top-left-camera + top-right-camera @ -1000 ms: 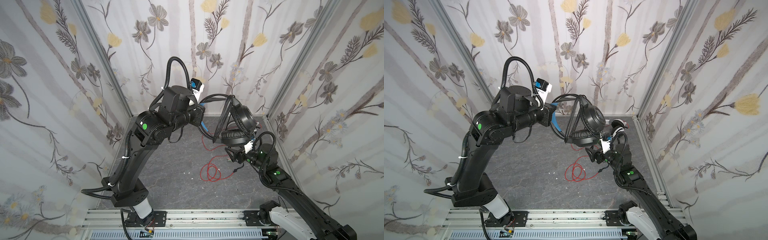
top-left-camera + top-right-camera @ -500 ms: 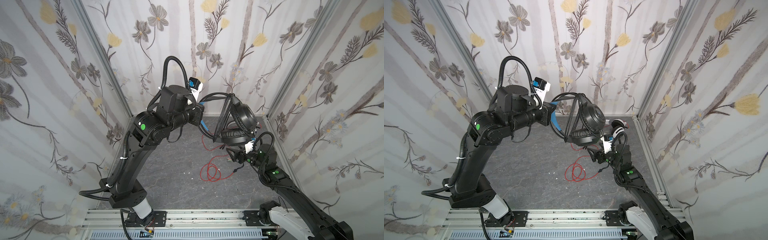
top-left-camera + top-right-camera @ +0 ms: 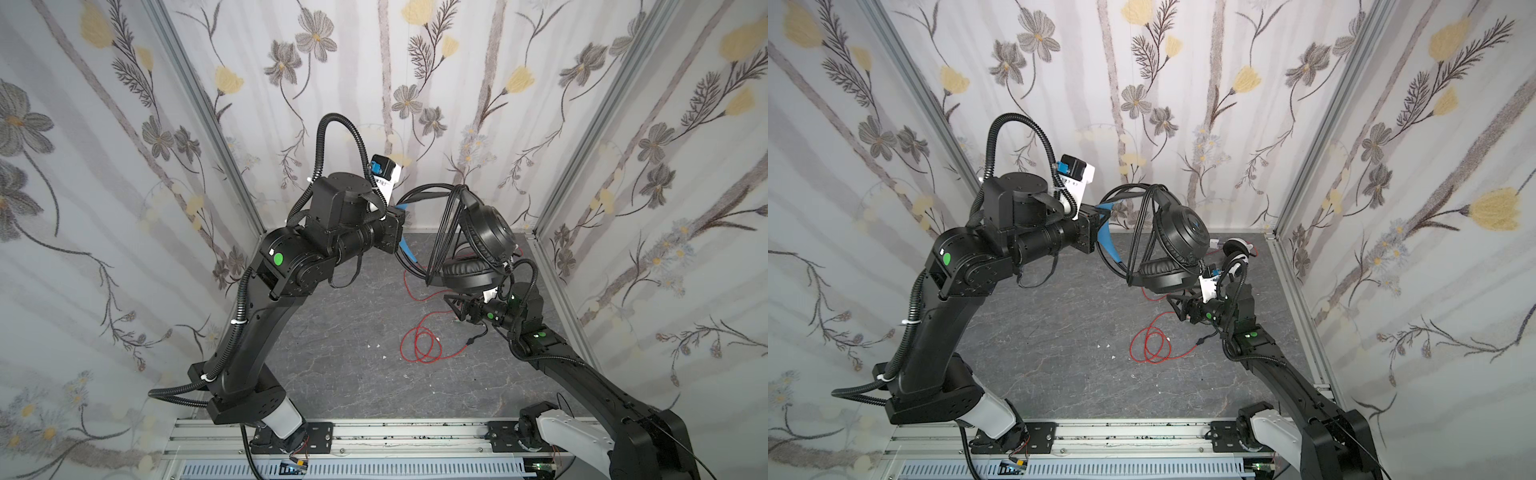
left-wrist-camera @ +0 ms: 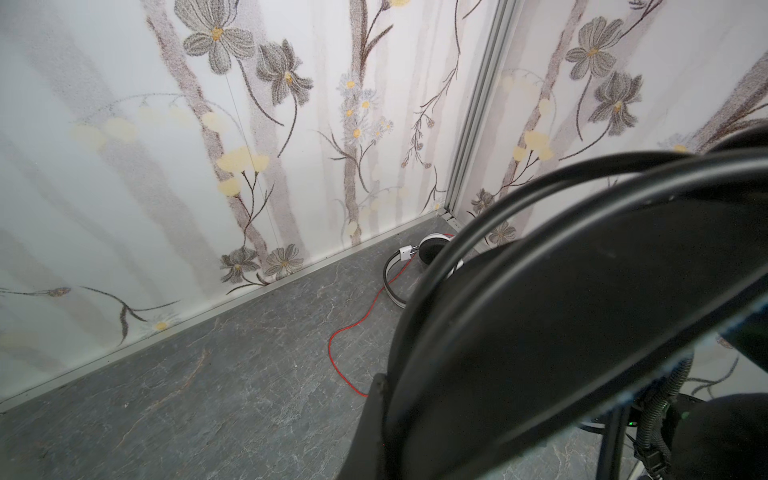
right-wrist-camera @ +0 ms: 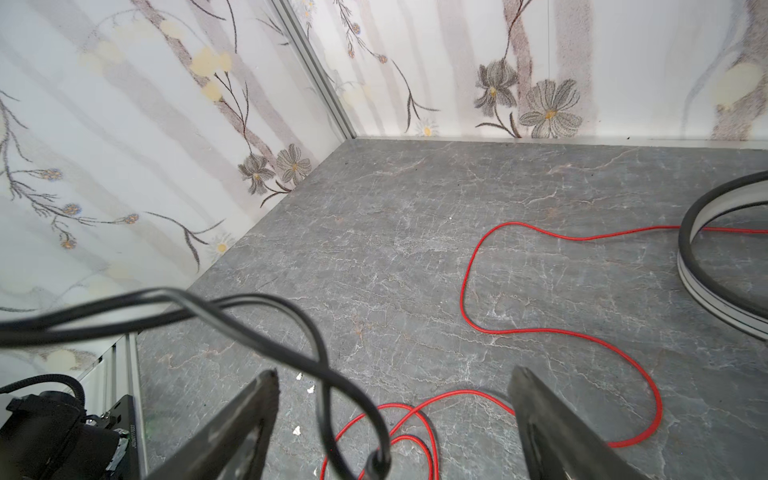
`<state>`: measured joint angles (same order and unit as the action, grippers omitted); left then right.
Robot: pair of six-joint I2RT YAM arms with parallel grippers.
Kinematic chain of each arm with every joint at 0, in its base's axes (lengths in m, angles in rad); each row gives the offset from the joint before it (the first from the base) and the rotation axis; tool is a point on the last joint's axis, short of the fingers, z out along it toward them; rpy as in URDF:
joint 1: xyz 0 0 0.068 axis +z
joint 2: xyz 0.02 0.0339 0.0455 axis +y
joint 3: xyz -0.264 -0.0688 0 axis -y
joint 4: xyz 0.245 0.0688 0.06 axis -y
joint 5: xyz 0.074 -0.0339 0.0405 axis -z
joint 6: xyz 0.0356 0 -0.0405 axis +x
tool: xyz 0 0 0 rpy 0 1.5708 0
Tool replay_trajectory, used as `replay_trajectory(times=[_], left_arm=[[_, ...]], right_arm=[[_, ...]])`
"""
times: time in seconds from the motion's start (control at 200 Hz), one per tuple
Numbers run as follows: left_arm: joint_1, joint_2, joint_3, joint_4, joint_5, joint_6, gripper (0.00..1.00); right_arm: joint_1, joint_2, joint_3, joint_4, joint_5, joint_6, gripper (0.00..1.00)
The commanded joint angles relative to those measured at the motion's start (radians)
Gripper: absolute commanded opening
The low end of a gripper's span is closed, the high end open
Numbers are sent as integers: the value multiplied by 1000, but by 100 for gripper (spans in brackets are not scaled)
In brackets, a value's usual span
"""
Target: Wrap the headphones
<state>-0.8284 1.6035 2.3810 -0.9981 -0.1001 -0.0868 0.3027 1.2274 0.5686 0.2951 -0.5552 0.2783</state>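
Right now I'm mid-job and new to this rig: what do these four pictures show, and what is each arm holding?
You have two robot arms mounted on a rail, each ending in a pair of jaws. The two wide pictures come from one camera head above, looking down. The two close ones come from a camera on each wrist.

The left arm has its jaws shut on the headband of the black headphones, held up off the grey floor. Their black cable is looped over the band.

The right arm sits low beneath them, jaws wide apart and gripping nothing. In its wrist view a loop of that cable hangs in front of them.

The white headphones lie in the far right corner, with their red cable loose across the floor.
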Motion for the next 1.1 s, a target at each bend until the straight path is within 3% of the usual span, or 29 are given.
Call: replay_trajectory(times=[0.0,0.28,0.43,0.744,1.094], left_arm=[[2,-16,-13,109,12,-40,0],[1,-36,-52,143,18,-47,0],[2,-40,-67,152,21,-52,0],[0,-73,-140,189,13,-58,0],[2,-95,-171,211,3,-72,0]], right_arm=[[-3,27,11,91,-55,53,85],[-12,91,44,144,-115,82,75],[-11,131,67,145,-133,93,60],[-11,171,71,172,-168,116,54],[-11,157,75,114,-161,76,0]])
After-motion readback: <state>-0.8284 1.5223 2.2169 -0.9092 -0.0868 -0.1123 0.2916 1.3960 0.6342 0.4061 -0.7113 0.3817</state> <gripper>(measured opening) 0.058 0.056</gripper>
